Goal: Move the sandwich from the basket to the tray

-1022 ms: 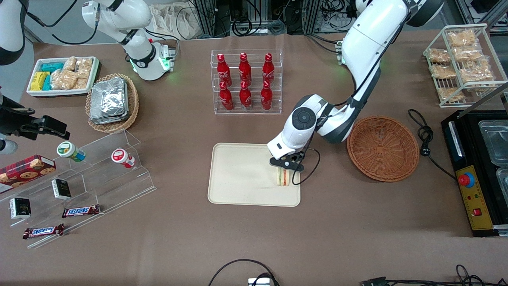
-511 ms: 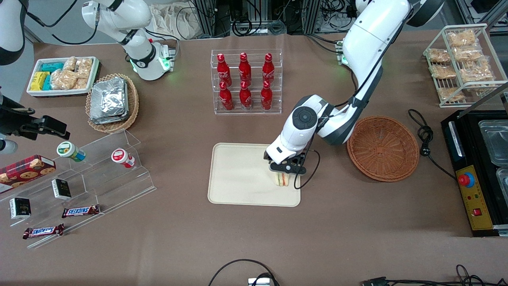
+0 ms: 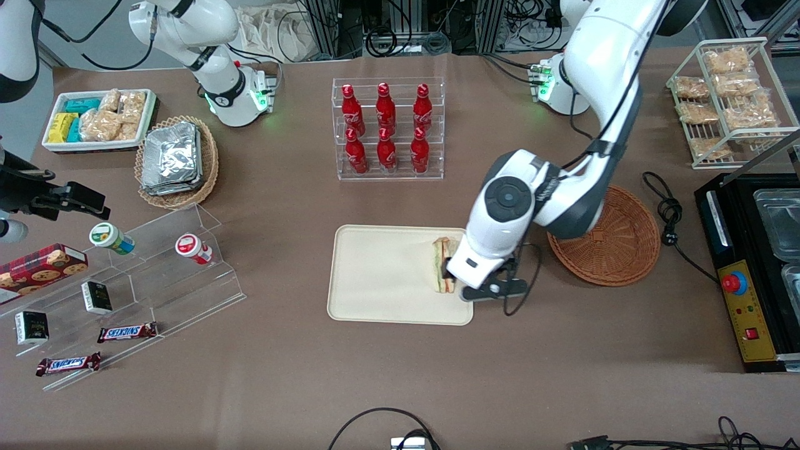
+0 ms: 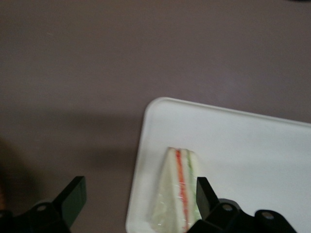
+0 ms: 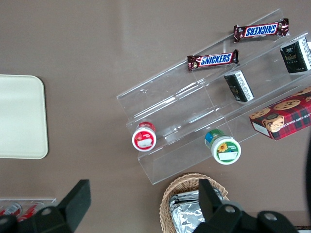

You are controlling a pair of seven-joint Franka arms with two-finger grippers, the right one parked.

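We see the gripper point(image 4: 138, 194) hanging above the tray's point(image 3: 375, 275) edge nearest the basket, its two fingers point(image 4: 73, 194) spread wide and holding nothing; in the front view the gripper point(image 3: 490, 289) sits just beside the sandwich point(image 3: 442, 265). The one sandwich point(image 4: 179, 191) stands on its edge on the tray point(image 4: 243, 160), released, near the rim that faces the basket, its red and green layers showing between the white bread. One finger stands over bare table point(image 4: 73, 87), the other by the sandwich's side. Toward the working arm's end, near the tray but apart from it, lies one reddish-brown basket point(image 3: 615, 244), partly covered by the arm. Farther from the front camera than the tray we count six red bottles point(image 3: 386, 128) in one clear rack, two rows of three. Toward the parked arm's end we count one tan basket of foil packets point(image 3: 175, 159), one white bin of snacks point(image 3: 100, 119), and a clear stepped stand point(image 3: 156, 275) with two round tubs point(image 3: 190, 247) and two Snickers bars point(image 3: 128, 332). A wire rack of snack bags point(image 3: 728, 100) stands at the working arm's end.
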